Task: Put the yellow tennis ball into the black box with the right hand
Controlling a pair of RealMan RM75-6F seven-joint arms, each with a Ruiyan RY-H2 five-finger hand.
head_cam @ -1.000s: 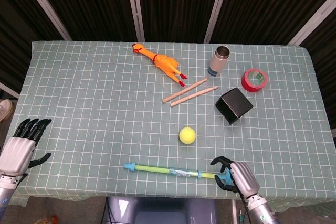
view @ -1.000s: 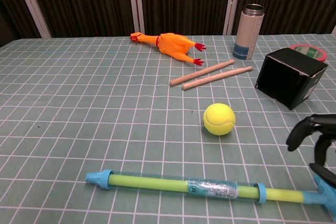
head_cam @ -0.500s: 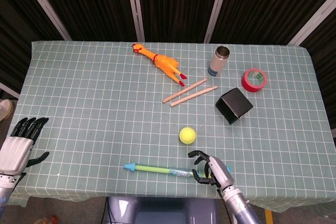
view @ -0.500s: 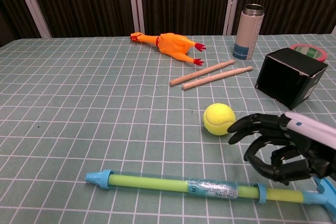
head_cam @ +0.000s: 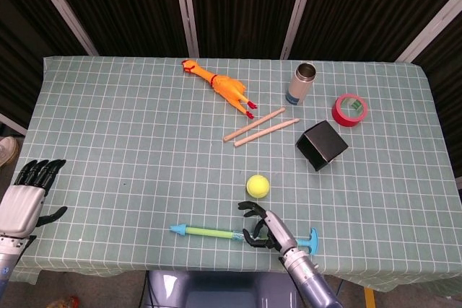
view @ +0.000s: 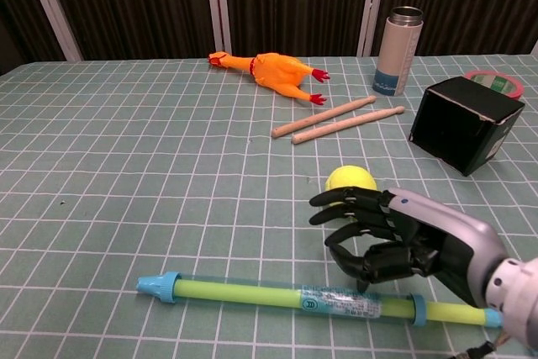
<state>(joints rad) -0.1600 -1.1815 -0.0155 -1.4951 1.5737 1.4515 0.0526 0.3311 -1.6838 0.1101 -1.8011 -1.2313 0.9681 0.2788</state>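
Observation:
The yellow tennis ball (head_cam: 258, 186) (view: 350, 179) lies on the checked tablecloth, front of centre. My right hand (head_cam: 266, 226) (view: 382, 233) hovers just in front of the ball, above the water-gun tube, fingers spread and curved, holding nothing. In the chest view its fingertips partly cover the ball's lower edge. The black box (head_cam: 322, 145) (view: 464, 123) stands tilted to the right of the ball, its opening facing front-left. My left hand (head_cam: 27, 198) hovers open above the table's front-left edge, far from everything.
A long green and blue water-gun tube (head_cam: 216, 234) (view: 277, 296) lies along the front edge under my right hand. Two wooden sticks (head_cam: 261, 127), a rubber chicken (head_cam: 220, 86), a metal bottle (head_cam: 301, 84) and a red tape roll (head_cam: 350, 110) sit further back.
My right hand has moved left along the front edge, from the right of the tube's handle to just in front of the ball. The ball and box have not moved.

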